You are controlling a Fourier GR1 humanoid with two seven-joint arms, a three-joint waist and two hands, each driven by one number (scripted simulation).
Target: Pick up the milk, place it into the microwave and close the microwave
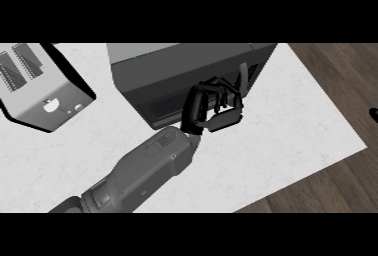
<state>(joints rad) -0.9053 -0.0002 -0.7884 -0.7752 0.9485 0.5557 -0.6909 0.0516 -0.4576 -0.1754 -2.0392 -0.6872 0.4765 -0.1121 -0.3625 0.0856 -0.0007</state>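
my left hand (pixel 214 107): fingers bent and curled, holding nothing, against microwave door
microwave (pixel 184 70): door shut, on white counter (pixel 295 130)
milk: can't see it
toaster (pixel 40 85): left of microwave

No readable text, labels, brand marks, numbers or signs anywhere in the head view.

Microwave (pixel 177 75), far centre of the bench (pixel 295 135): dark front and grey top carry no legible lettering. A small green patch shows at its far top edge, too small to tell whether it is a display or a mark.

Toaster (pixel 40 85), far left: metal side shows a pale knob-like spot and a small dot, no writing or figures to be made out.

Bench surface: plain white marbling, nothing printed.
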